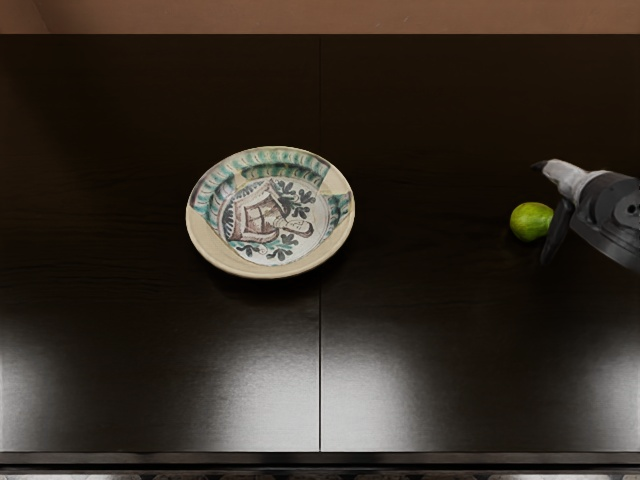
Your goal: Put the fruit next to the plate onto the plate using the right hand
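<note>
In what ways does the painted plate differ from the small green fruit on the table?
The plate is wide and shallow; the green fruit is small and round. The plate bears a painted pattern; the fruit is plain green. The plate sits near the middle; the fruit lies beside the right hand. Both rest on the dark table.

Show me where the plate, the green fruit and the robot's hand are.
plate [203,240], head view, cream rim at left.
green fruit [531,221], head view, its centre.
right hand [600,210], head view, dark palm.
</note>
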Motion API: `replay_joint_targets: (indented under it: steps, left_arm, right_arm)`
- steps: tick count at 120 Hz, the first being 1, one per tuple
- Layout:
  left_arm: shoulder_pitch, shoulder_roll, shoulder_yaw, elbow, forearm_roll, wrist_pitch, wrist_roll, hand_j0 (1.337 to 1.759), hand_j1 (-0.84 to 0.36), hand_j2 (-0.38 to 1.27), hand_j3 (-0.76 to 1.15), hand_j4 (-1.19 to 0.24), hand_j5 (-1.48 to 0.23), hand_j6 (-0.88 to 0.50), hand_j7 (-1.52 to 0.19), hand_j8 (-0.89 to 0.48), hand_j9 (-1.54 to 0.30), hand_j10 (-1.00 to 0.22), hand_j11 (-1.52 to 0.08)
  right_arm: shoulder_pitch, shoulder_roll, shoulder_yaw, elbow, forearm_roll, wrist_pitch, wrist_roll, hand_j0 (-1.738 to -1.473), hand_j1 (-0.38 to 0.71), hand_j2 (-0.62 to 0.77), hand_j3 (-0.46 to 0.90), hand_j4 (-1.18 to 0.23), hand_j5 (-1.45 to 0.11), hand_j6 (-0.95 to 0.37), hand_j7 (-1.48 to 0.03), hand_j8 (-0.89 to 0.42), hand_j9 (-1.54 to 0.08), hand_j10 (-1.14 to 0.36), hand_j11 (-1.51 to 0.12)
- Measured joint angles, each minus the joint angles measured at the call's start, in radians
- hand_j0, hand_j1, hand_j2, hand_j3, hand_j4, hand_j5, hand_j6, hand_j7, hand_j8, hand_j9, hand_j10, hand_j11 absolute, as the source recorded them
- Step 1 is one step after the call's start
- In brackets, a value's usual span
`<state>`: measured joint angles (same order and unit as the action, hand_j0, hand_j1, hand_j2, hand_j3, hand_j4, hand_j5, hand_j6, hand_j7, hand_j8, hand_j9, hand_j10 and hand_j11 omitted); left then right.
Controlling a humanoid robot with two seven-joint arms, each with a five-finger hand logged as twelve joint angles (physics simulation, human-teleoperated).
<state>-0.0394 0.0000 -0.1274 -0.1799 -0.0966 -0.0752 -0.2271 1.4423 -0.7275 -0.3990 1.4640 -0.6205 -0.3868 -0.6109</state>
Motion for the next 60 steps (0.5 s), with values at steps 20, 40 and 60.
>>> replay_joint_targets:
  steps: [20,40,60]
  left_arm:
    - [0.001,0.0,0.0,0.0,0.0,0.0,0.0,1.658,0.34,0.0,0.0,-0.01,-0.01,-0.01,-0.01,-0.01,-0.01,-0.01,-0.01]
    - [0.001,0.0,0.0,0.0,0.0,0.0,0.0,1.658,0.34,0.0,0.0,-0.01,-0.01,-0.01,-0.01,-0.01,-0.01,-0.01,-0.01]
    - [0.001,0.0,0.0,0.0,0.0,0.0,0.0,1.658,0.34,0.0,0.0,-0.01,-0.01,-0.01,-0.01,-0.01,-0.01,-0.01,-0.01]
  right_arm:
    - [-0.021,0.02,-0.006,-0.001,-0.009,-0.042,0.0,-1.658,-0.27,-0.01,0.0,-0.07,-0.08,-0.07,-0.08,-0.07,-0.08,-0.07,-0.08]
    - [-0.028,0.042,-0.013,-0.003,-0.011,-0.068,0.0,-1.658,-0.27,-0.01,0.0,-0.07,-0.09,-0.07,-0.09,-0.07,-0.09,-0.07,-0.09]
    - [-0.038,0.062,-0.016,-0.012,-0.017,-0.09,0.0,-1.658,-0.25,-0.02,0.0,-0.09,-0.11,-0.09,-0.11,-0.09,-0.11,-0.09,-0.11]
